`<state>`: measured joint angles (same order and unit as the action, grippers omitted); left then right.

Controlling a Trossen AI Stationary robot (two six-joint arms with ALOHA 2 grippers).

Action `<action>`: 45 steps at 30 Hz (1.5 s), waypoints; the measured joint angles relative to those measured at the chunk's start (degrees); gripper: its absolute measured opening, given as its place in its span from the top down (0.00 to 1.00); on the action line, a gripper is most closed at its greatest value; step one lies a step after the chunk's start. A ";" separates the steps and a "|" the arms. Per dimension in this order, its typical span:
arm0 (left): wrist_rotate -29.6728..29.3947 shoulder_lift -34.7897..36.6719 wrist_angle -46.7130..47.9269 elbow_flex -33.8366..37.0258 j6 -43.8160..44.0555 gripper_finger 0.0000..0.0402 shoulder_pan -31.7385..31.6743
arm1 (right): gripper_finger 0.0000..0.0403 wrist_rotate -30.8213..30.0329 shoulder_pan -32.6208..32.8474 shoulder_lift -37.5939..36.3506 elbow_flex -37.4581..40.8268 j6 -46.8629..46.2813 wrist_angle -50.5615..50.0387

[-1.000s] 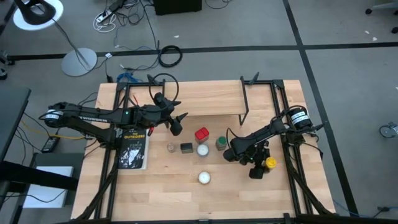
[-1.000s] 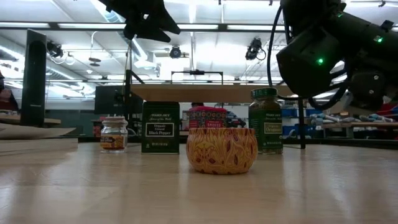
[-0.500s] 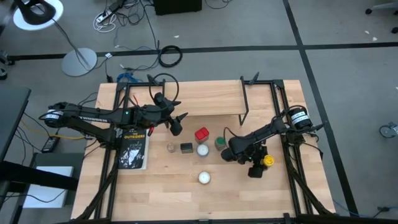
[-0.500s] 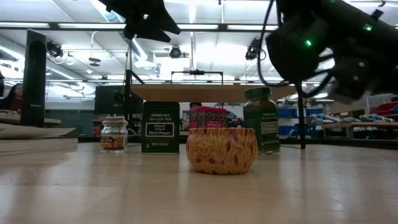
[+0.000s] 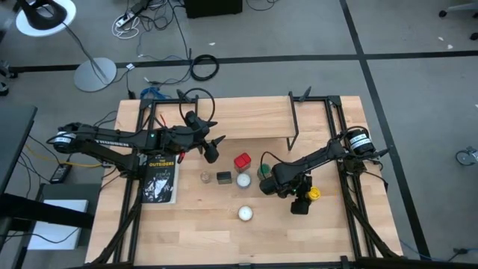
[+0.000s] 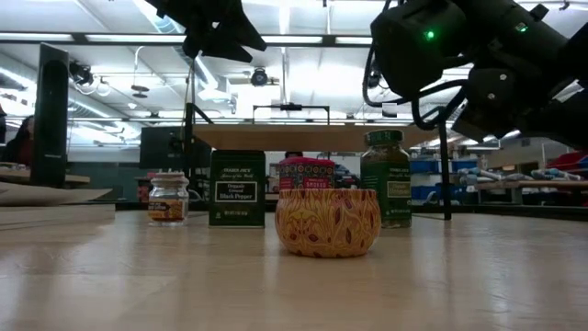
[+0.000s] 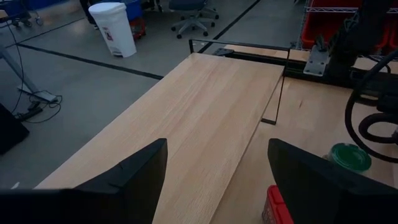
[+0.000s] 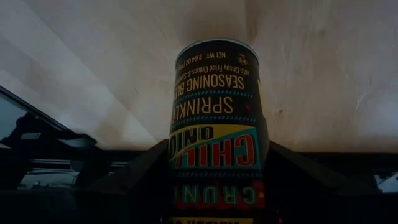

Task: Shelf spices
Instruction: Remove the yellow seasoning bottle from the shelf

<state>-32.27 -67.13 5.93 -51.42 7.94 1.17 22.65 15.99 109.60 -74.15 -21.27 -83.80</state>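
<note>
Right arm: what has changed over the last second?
The right tool, shut on the yellow-lidded jar, carried it leftward toward the green-lidded jar. The left tool, open above the shelf, and the other spices did not move, except the green-lidded jar, which shifted slightly left.

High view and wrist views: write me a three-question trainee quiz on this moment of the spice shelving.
1. True or false: the small red box stands on the low light-wood shelf with black metal legs.
2. The right gripper is shut on which container? A) green-lidded jar B) yellow-lidded jar with a dark printed label C) dark square tin
3. Fill in: the left gripper, over the near edge of the shelf, has its jaws ____.

Key: 1 false, it stands on the wooden table; 2 B; 3 open.
</note>
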 joint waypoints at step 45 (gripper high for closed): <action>-0.02 0.00 0.33 -0.02 -0.12 0.29 0.00 | 0.40 -4.59 -0.09 -0.07 -8.59 -1.60 -1.03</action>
<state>-32.29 -67.13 6.26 -51.44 7.82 1.17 18.07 15.90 109.54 -82.74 -22.86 -84.83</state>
